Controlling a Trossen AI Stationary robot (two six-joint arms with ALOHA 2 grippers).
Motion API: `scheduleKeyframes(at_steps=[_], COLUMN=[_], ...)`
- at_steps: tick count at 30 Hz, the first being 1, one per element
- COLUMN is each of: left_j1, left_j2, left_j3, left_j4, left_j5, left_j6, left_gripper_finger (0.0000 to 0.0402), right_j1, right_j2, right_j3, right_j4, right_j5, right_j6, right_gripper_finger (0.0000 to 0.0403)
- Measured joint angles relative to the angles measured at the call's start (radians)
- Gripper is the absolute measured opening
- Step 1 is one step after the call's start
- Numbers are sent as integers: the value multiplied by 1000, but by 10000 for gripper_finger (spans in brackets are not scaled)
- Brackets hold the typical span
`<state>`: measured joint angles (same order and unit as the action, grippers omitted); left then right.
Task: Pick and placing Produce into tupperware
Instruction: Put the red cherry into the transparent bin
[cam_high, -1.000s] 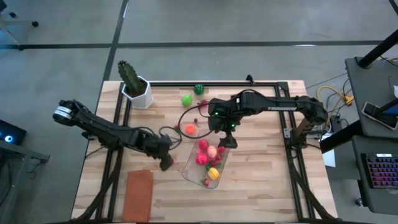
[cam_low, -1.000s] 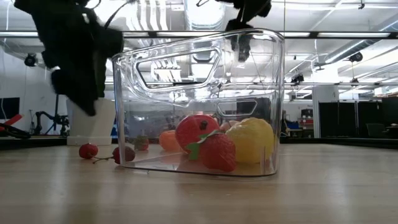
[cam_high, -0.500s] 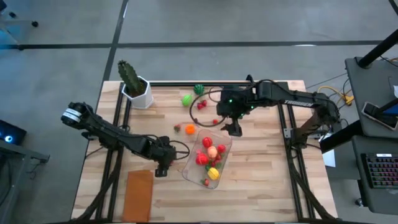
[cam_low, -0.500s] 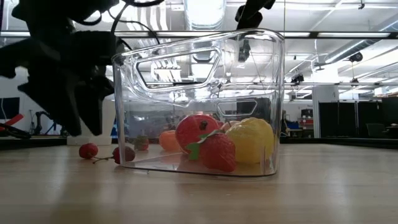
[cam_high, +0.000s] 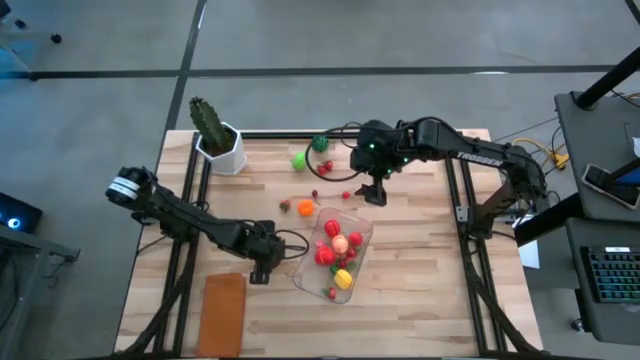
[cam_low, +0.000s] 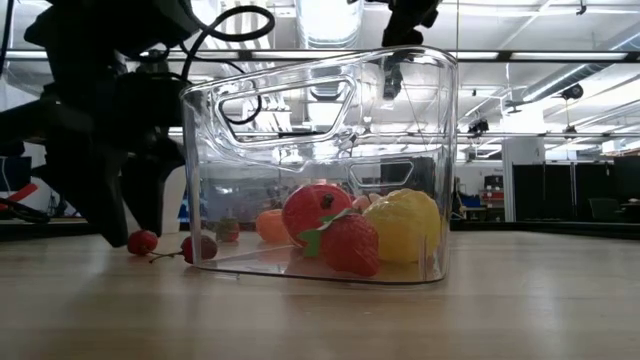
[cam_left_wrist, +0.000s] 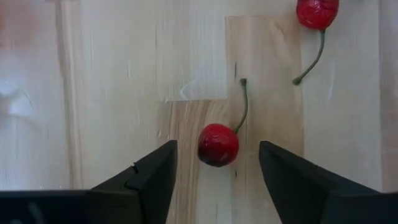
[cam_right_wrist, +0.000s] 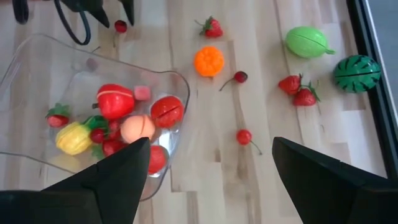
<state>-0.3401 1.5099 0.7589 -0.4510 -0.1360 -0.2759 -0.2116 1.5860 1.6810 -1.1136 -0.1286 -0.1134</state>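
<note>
Your left gripper (cam_left_wrist: 214, 163) is down at the table just left of the clear tub (cam_high: 352, 262), its fingers apart and empty with one cherry (cam_left_wrist: 218, 144) sitting between them. That cherry looks light, hard and smooth, so it will likely roll or squirt out; pinch the round body at its widest, not the thin stem. The stem gives it its long axis, pointing straight out ahead of the fingers, and a second cherry (cam_left_wrist: 318, 11) lies beyond. Your right gripper (cam_high: 375, 193) hangs wide and empty over the loose fruit at the far side.
</note>
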Motion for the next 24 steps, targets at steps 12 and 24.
scheduleKeyframes(at_steps=[12,24], left_j1=[0,0], left_j2=[21,28], left_j3=[0,0], left_j4=[30,27], left_j5=[0,-1], left_j6=[3,-6], left_gripper_finger=[113,72], right_j1=[-5,-5], right_j2=[0,1], right_j3=[0,-1], right_j4=[28,28], right_j5=[0,0], right_j6=[8,8], right_gripper_finger=[329,329])
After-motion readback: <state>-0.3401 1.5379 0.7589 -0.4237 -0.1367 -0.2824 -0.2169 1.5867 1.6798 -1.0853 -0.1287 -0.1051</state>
